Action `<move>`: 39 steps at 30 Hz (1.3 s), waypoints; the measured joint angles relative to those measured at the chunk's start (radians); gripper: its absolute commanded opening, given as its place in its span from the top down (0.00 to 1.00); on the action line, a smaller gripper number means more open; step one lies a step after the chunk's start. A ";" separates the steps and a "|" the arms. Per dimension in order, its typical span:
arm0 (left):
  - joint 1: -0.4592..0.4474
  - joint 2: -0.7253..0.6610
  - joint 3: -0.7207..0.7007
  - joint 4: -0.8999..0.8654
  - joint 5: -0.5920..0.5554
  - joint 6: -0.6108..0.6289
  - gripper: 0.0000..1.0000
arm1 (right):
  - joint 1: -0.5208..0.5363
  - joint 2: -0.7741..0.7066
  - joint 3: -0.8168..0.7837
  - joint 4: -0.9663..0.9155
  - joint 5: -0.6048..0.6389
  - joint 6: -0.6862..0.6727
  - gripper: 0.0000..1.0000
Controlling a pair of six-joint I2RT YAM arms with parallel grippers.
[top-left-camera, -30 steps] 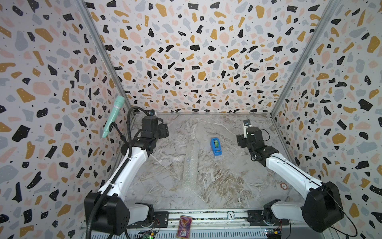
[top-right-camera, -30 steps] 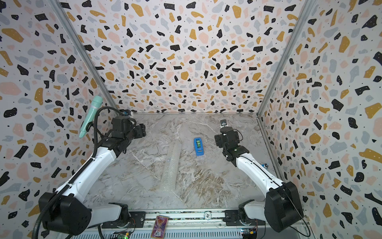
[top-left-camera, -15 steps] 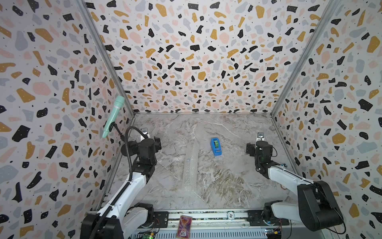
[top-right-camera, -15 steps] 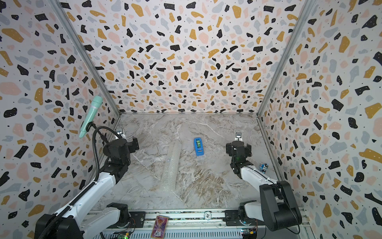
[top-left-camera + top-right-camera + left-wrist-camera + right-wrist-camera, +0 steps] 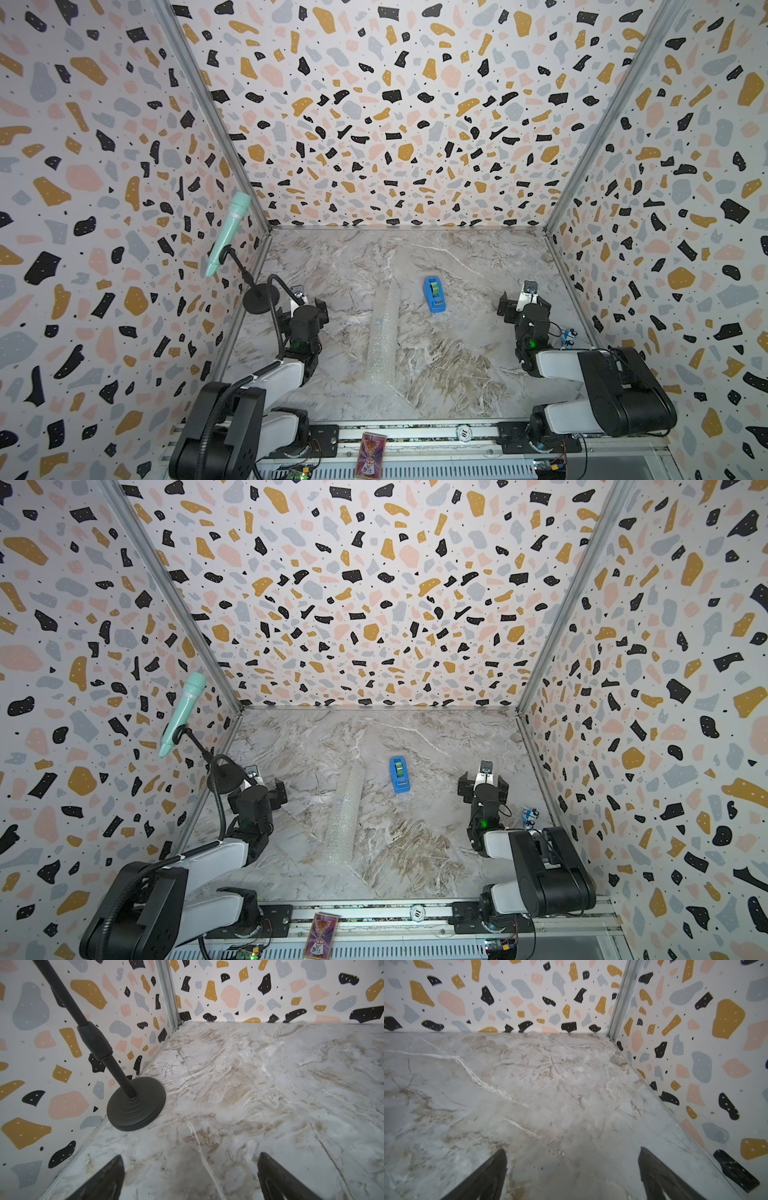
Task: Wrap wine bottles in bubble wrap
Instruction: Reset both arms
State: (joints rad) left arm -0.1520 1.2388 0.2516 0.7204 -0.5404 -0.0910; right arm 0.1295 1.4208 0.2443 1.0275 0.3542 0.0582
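Both arms have folded back toward the near rail since a second ago, clear of the middle of the table (image 5: 457,257). The left gripper (image 5: 190,1157) and the right gripper (image 5: 572,1150) each hang over bare marble with jaws spread wide, holding nothing. The bubble wrap (image 5: 384,332) lies rolled into a long tube mid-table, between the arms and well apart from both. A mint microphone (image 5: 228,232) stands by the left wall, and a blue tape dispenser (image 5: 433,294) sits just beside the roll's far end.
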 measured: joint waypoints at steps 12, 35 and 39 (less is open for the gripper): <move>0.000 0.144 -0.072 0.340 0.024 0.031 0.01 | -0.014 0.027 -0.076 0.210 -0.098 -0.019 0.01; 0.001 0.164 -0.100 0.433 0.036 0.039 0.01 | -0.024 0.072 -0.062 0.232 -0.134 -0.019 0.01; 0.001 0.164 -0.100 0.433 0.036 0.039 0.01 | -0.024 0.072 -0.062 0.228 -0.134 -0.019 0.01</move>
State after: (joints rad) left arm -0.1513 1.4029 0.1513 1.1534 -0.5045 -0.0517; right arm 0.1055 1.4933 0.1822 1.2556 0.2203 0.0387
